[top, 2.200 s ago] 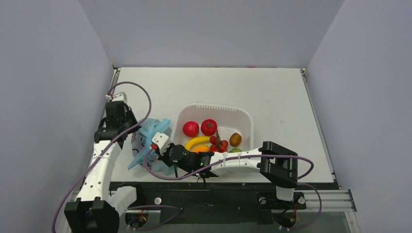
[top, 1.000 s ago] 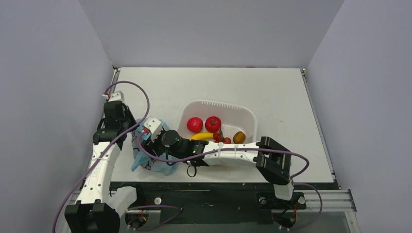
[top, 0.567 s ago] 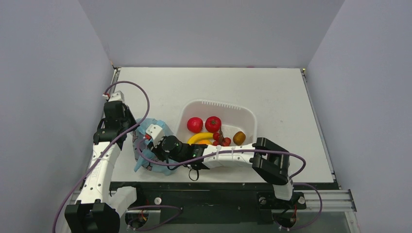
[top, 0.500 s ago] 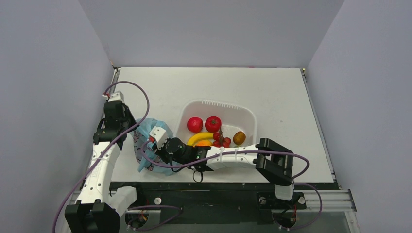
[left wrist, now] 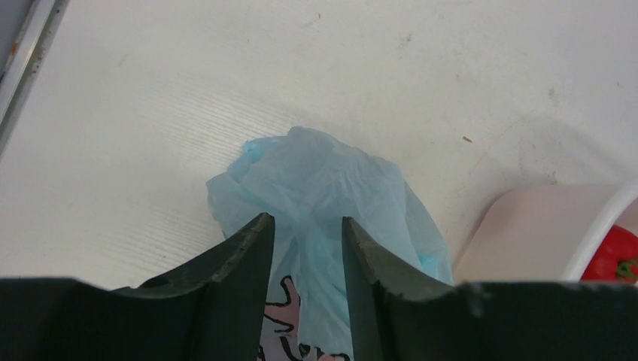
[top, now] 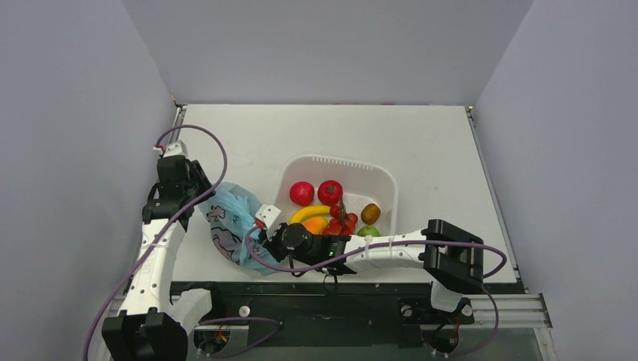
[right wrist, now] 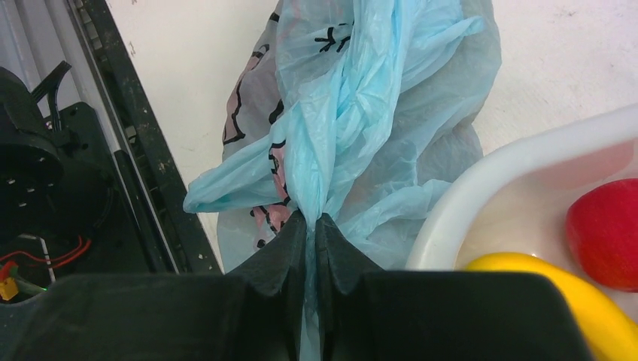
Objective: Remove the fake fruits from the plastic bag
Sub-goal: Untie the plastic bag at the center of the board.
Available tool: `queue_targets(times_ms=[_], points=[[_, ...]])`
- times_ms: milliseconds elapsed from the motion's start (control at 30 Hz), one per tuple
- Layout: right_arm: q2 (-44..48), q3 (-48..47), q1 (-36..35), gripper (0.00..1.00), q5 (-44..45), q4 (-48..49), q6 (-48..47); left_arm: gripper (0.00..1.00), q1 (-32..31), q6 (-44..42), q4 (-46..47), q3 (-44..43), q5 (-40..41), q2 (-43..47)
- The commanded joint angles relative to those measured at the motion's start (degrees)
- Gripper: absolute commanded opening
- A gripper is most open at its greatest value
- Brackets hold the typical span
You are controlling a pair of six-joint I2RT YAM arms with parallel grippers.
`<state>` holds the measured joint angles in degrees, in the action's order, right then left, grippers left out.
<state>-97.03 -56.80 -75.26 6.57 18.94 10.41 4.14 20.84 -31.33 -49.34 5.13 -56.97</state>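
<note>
Bag contents cannot be established. The thin crinkly light-blue plastic bag (top: 229, 222), printed with a pink-and-dark cartoon figure, is opaque in all three views, so whatever it holds is hidden. In the overhead view the right arm covers the bag's near end.

The left wrist view cuts off the finger bases of the left end effector (left wrist: 307, 222). Its dark fingers stand a narrow gap apart and bunched bag film fills that gap, but they are opening at the bag's far end. The left arm reaches up the left edge of the white tabletop (top: 421, 135), with the wrist turned in toward the bag.

The bag lies on the tabletop between the two end effectors, just left of the white plastic tub (top: 335, 159).

The right arm lies low along the near edge, stretched leftward. The right end effector (right wrist: 311, 218) is clenched tight on a twisted strand of the bag.

In the tub:
- two glossy red round toy fruits (top: 301, 193)
- an orange-pink toy fruit (top: 314, 225), partly hidden under a yellow toy banana (top: 305, 216)
- a red grape bunch (top: 340, 222)
- a brown piece (top: 366, 214) and a green piece (top: 366, 232), both too small to identify
</note>
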Motion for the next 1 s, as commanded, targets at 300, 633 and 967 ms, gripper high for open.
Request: queue_targets(times_ms=[300,633,967], points=[[0.76,-4.51,6.01,0.04,-5.54,4.57,3.95,0.46,-0.25,10.55,-14.00,-11.18,-9.53,6.95],[2.02,-3.81,5.69,0.04,-4.40,4.78,2.26,0.91,-13.93,30.46,-6.75,-3.16,-5.59,7.05],[4.05,-2.43,1.23,0.04,0.78,2.33,-5.60,0.78,-14.34,32.99,-3.54,-3.21,1.78,0.26]])
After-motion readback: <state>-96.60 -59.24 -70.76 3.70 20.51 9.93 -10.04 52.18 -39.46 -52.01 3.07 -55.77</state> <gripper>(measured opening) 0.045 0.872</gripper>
